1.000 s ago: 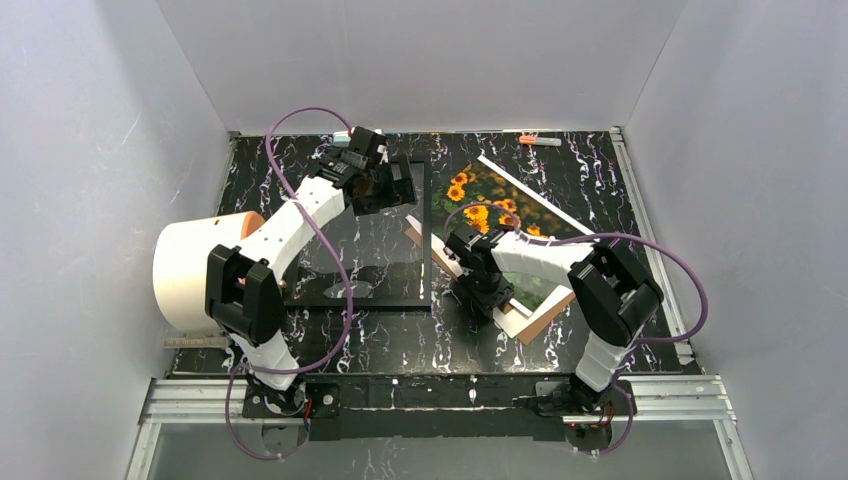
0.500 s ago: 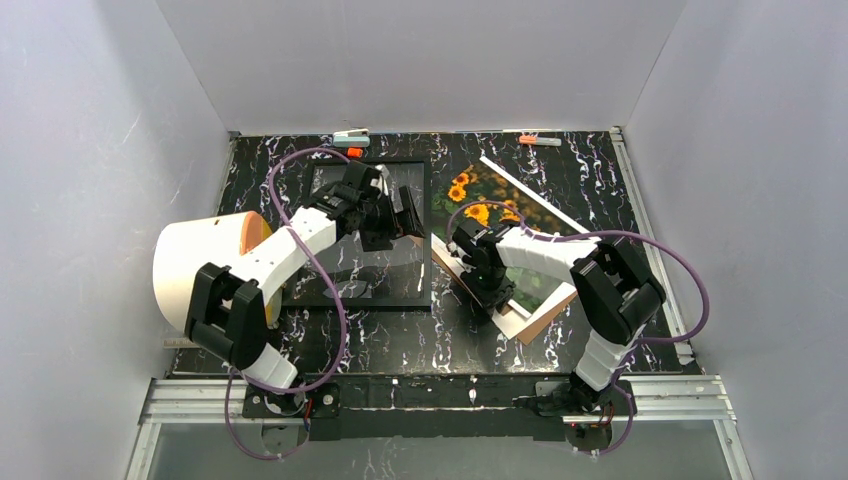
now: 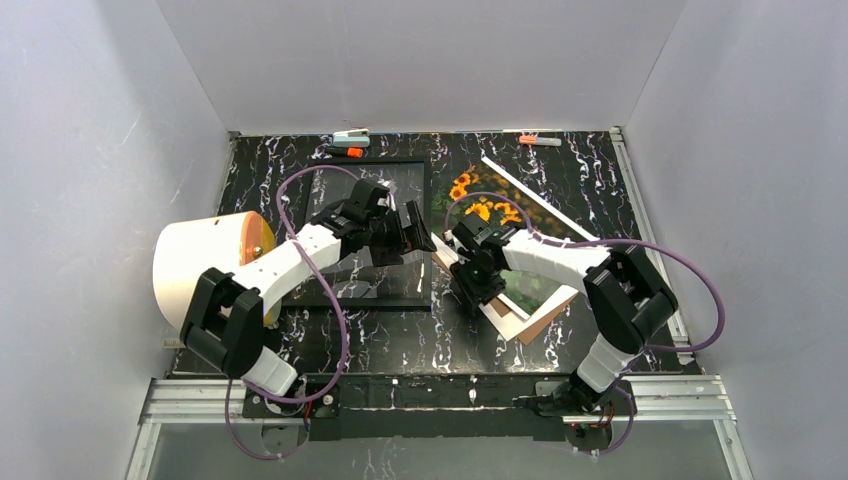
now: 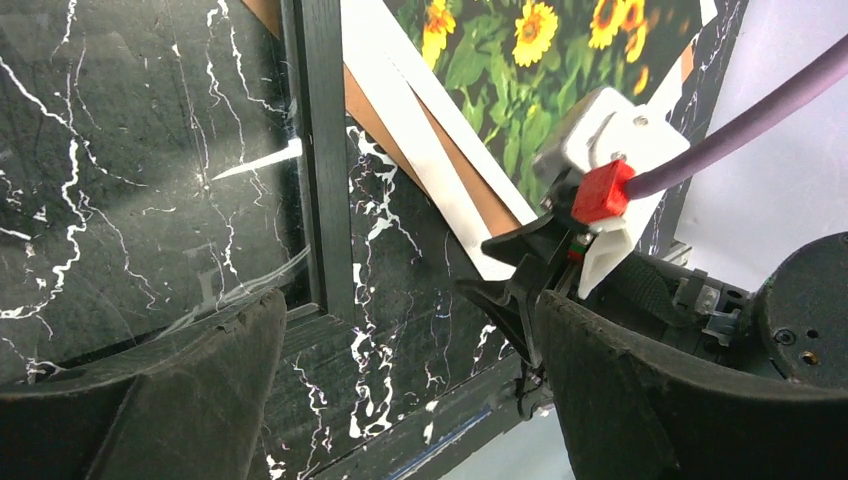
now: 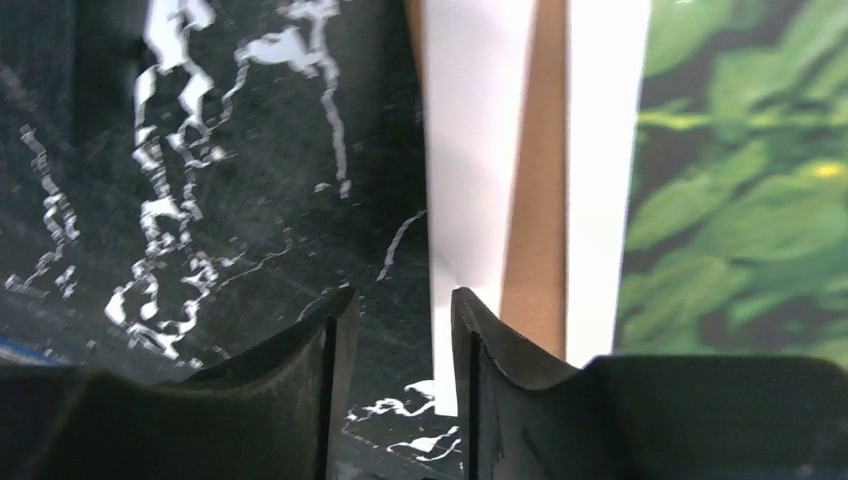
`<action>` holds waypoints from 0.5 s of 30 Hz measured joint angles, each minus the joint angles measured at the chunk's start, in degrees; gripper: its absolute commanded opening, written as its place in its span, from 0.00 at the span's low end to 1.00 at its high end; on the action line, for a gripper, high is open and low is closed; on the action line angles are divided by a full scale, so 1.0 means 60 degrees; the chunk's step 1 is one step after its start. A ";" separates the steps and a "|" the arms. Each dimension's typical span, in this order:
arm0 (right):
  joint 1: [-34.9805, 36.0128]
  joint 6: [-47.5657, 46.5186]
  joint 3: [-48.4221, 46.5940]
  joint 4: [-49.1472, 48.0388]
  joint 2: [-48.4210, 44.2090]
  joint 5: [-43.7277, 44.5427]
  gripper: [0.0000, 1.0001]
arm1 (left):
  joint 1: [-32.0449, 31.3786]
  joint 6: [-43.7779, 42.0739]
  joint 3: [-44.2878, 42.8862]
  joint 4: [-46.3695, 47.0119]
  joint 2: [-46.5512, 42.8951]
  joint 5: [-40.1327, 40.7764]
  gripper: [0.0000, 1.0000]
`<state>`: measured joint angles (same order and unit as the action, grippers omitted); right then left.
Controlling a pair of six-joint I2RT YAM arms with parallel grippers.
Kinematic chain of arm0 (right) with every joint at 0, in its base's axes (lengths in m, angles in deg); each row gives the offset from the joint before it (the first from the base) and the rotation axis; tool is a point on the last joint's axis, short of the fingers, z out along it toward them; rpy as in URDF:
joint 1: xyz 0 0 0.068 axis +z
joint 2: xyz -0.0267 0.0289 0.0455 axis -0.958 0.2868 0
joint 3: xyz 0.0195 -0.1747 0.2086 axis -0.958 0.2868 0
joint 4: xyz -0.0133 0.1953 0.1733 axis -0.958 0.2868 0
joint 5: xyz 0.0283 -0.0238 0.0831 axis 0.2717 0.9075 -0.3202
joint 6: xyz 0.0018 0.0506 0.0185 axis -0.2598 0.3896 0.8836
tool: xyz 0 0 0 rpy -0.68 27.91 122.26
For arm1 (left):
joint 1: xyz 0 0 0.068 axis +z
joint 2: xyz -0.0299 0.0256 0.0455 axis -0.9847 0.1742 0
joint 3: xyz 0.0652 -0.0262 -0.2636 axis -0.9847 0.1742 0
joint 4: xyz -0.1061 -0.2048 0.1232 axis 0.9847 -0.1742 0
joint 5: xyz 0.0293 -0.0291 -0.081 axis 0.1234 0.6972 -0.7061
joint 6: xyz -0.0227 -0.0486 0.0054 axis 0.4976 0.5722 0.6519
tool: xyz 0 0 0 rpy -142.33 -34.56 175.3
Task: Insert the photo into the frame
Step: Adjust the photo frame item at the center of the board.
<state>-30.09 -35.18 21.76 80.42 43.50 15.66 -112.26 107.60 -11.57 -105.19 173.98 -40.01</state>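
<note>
The photo (image 3: 462, 186) of sunflowers lies face up, turned at an angle, on a brown backing board (image 3: 552, 310) right of the frame (image 3: 360, 301). The thin black frame lies flat on the marbled table with its pane in place. My left gripper (image 3: 418, 238) hovers over the frame's right edge (image 4: 318, 150), open wide and empty, with the photo (image 4: 500, 60) beyond it. My right gripper (image 3: 468, 297) points down at the stack's lower-left edge. Its jaws (image 5: 400, 340) stand slightly apart over the edge of a white sheet (image 5: 465, 150), beside the board (image 5: 540, 200) and the photo (image 5: 740, 200).
A large white cylinder with an orange end (image 3: 200, 270) lies at the table's left edge. Two markers (image 3: 350, 135) (image 3: 540, 141) rest along the far wall. White walls close in three sides; a metal rail (image 3: 440, 390) runs along the near edge.
My left arm has swung from the frame's far end toward me, to its right edge near the right gripper. The right gripper has shifted slightly left along the stack's edge.
</note>
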 measured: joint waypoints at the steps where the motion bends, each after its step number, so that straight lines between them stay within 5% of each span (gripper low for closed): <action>1: 0.0025 0.0051 0.0000 -0.0058 -0.0011 0.0237 0.54 | -0.0007 0.0040 0.0040 0.0036 -0.0051 0.0051 0.93; 5: 0.0135 0.0208 -0.0004 -0.0273 -0.0015 0.1479 0.61 | -0.0022 0.0251 0.0102 0.0011 -0.0382 0.0608 0.93; 15: 0.0692 0.0270 -0.0040 -0.0481 0.0401 0.2393 0.58 | -0.0026 0.0838 0.0368 -0.0036 -0.1268 0.1570 0.93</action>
<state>-25.94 -33.57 21.52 77.53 45.90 30.02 -112.41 112.62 -9.36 -105.41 166.37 -30.59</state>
